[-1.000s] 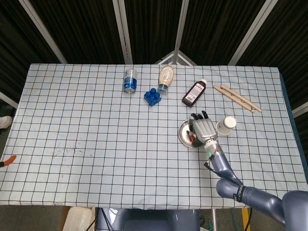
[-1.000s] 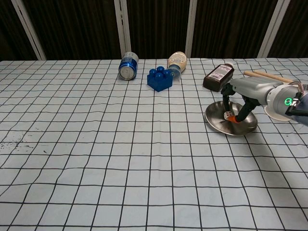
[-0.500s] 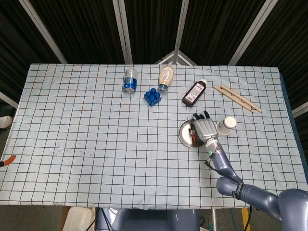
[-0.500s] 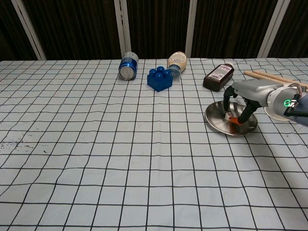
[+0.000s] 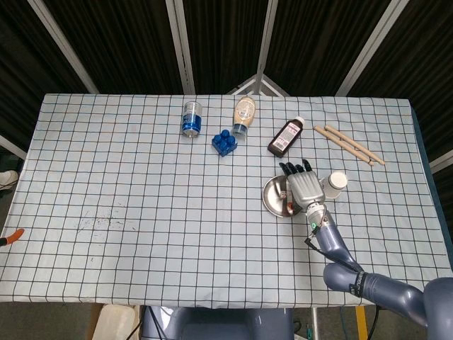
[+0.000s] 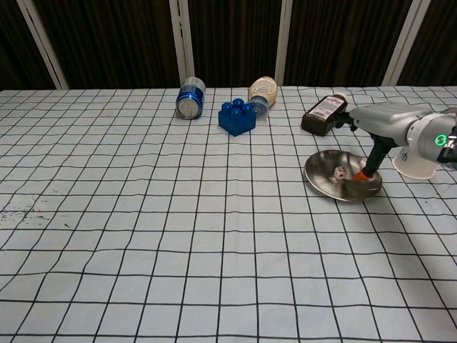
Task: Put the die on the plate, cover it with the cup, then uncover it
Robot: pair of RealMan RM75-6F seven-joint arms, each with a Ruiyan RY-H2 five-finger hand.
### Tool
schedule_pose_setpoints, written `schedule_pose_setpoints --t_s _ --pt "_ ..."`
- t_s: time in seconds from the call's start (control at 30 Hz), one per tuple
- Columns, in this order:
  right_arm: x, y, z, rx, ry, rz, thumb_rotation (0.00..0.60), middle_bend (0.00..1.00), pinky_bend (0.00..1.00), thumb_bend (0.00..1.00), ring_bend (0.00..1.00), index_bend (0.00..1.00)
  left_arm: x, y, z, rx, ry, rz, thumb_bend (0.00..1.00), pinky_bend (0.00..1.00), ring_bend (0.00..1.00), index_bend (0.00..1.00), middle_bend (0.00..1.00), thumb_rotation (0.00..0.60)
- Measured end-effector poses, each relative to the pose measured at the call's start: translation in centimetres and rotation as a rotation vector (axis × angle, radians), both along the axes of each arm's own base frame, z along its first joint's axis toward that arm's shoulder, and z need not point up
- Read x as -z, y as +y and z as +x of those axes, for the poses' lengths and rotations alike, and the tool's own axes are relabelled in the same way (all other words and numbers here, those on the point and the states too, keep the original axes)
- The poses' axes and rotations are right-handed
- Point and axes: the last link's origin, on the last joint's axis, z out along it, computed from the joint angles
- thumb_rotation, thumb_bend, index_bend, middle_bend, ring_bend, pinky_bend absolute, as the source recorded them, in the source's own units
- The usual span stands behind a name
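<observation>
Head view first: the right hand point(image 5: 304, 185) sits palm-down over the right edge of the metal plate point(image 5: 272, 197), fingers spread and pointing toward the far side, holding nothing. The white cup point(image 5: 334, 183) stands just to its right, close to the hand. Farther back on the checked table point(image 5: 141, 205) there's a brown bottle point(image 5: 286, 136), a pair of wooden sticks point(image 5: 348, 144), a blue block point(image 5: 224, 142), a blue can point(image 5: 192, 117) and a pale sauce bottle point(image 5: 243, 113), all lying well apart from the plate. The left hand shows only as an orange fingertip at the far left edge.

Chest view: the die point(image 6: 338, 172) lies in the plate point(image 6: 321, 182), about at the centre, free of the fingers. The right hand point(image 6: 378, 130) hovers above the plate's right side with fingers point(image 6: 373, 153) hanging down and apart, an orange fingertip near the rim. The cup point(image 6: 413, 164) peeks out behind the wrist on the right.
</observation>
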Motion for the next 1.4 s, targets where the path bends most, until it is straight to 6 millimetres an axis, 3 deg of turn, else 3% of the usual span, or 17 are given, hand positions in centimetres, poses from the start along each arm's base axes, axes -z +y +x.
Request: schedule_pose_setpoints --t_s 0.27,0.47,0.63,0.9,1.4 --pt "-3.9 0.1 -0.1 0.008 0.038 -0.076 0.600 0.13 0.00 0.16 0.14 0.07 0.0 -0.2 0.0 0.002 -0.003 -0.004 0.22 0.06 0.00 0.22 0.00 0.600" --pt "-6.7 -0.6 -2.2 0.067 0.064 -0.130 0.600 0.12 0.00 0.16 0.14 0.08 -0.1 -0.1 0.0 -0.003 -0.002 0.002 0.22 0.06 0.00 0.22 0.00 0.600" --pt "-8.5 -0.4 -4.9 0.134 0.087 -0.150 0.600 0.13 0.00 0.16 0.17 0.15 0.0 0.0 -0.1 -0.007 0.000 -0.001 0.22 0.06 0.00 0.22 0.00 0.600" --pt "-9.0 0.4 -7.4 0.193 0.073 -0.132 0.600 0.15 0.00 0.16 0.21 0.18 0.2 0.0 0.0 -0.010 0.005 -0.003 0.22 0.06 0.00 0.22 0.00 0.600" --pt "-8.1 -0.2 -8.3 0.195 0.029 -0.114 0.600 0.24 0.00 0.19 0.32 0.22 0.3 0.1 -0.1 -0.016 0.014 -0.003 0.22 0.06 0.00 0.22 0.00 0.600"
